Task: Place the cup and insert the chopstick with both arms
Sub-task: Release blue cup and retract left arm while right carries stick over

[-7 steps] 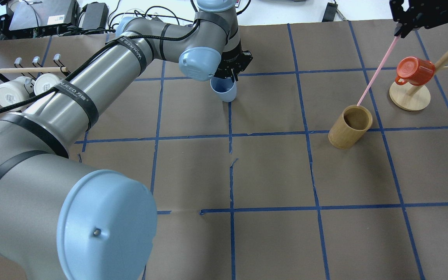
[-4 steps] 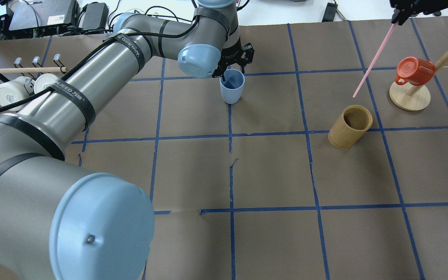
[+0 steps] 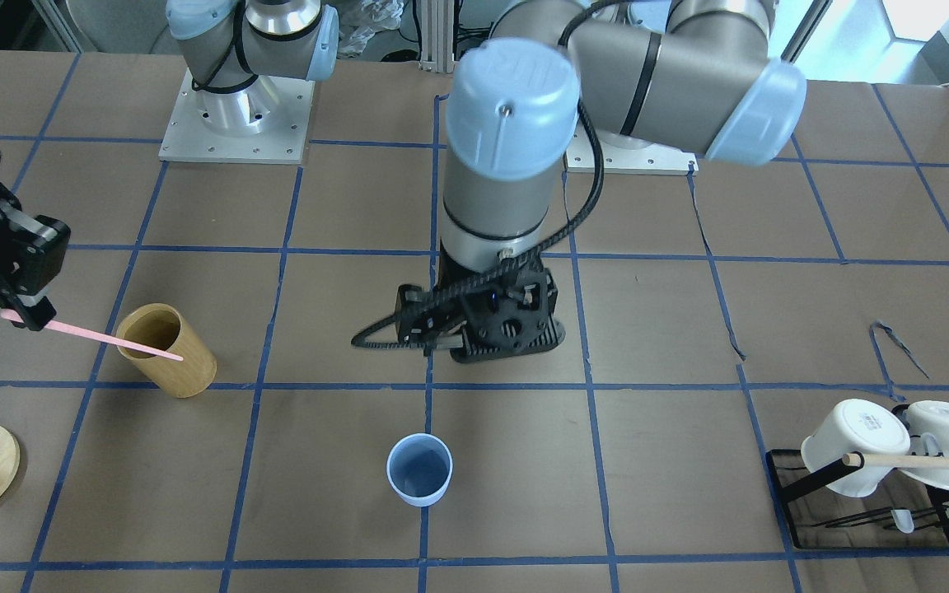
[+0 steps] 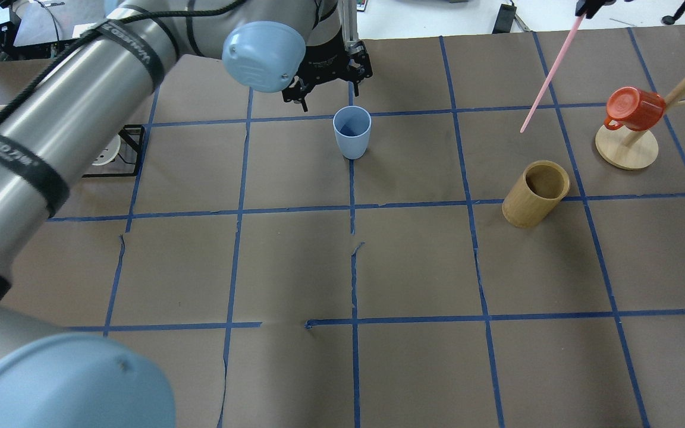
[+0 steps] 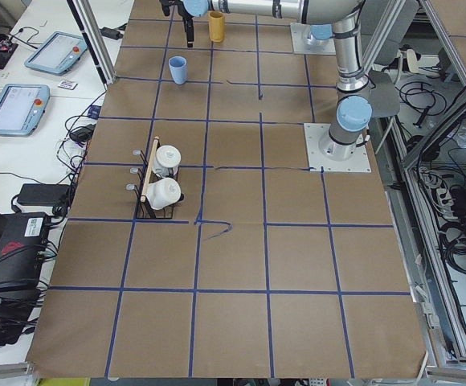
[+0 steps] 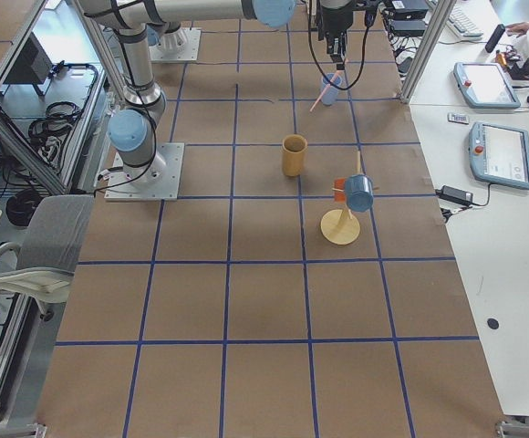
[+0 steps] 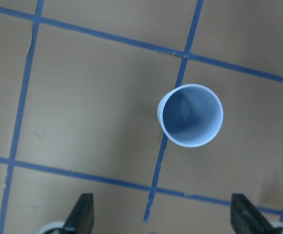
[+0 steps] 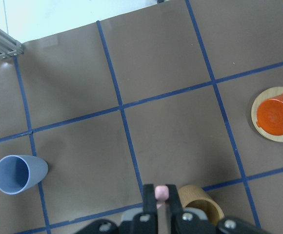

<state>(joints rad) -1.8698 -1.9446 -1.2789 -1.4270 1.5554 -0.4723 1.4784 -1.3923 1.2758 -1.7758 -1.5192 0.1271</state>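
The light blue cup stands upright and empty on the brown table; it also shows in the front view and the left wrist view. My left gripper is open and empty, raised above the cup and offset from it. My right gripper is shut on the top end of a pale pink chopstick. The stick hangs slanted in the air above the tan bamboo holder, clear of it. The right wrist view shows the pink end between the shut fingers.
A red mug hangs on a wooden mug tree at the far right. Two white mugs hang on a black rack with a wooden dowel on the robot's left. Blue tape lines grid the table.
My left gripper let go of the cup, which now stands upright, and has risen and drawn back. My right gripper has lifted the chopstick up and away from the bamboo holder.
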